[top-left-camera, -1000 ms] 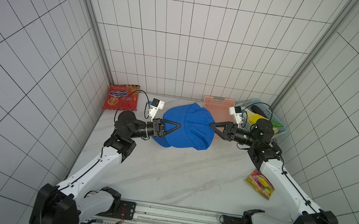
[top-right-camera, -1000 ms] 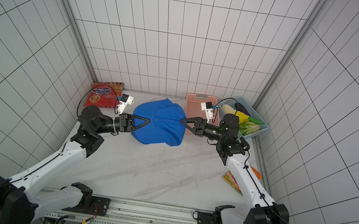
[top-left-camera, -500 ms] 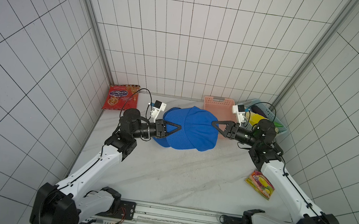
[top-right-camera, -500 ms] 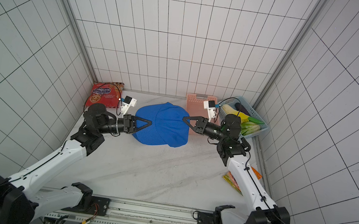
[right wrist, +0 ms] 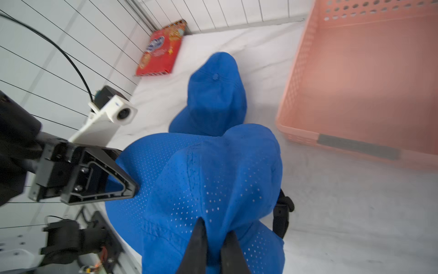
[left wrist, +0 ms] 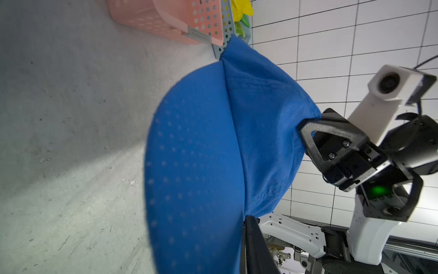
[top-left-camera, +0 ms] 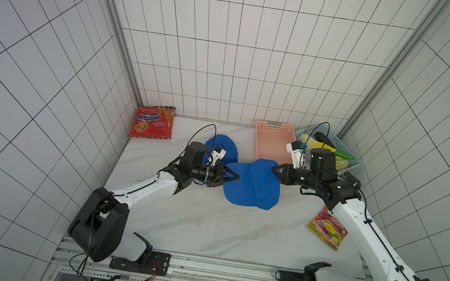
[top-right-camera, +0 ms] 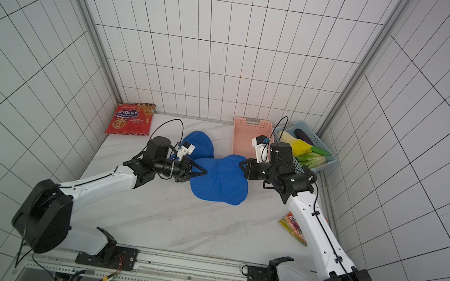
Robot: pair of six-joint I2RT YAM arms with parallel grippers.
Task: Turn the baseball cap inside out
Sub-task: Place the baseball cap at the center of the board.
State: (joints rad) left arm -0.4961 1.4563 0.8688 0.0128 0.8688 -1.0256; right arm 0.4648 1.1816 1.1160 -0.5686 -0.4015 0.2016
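My right gripper (top-left-camera: 274,170) pinches a fold of the blue mesh cap (top-left-camera: 255,192), fingers nearly together. My left gripper (top-left-camera: 235,176) lies level at the cap's opposite edge, tips against the fabric; whether they clamp it is unclear.

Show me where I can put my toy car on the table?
Biggest bare patch: the near table strip between the mesh blue cap and the front rail. A smaller one lies between the red snack bag and the second cap. The far corner with the pink basket and vegetable basket is crowded.
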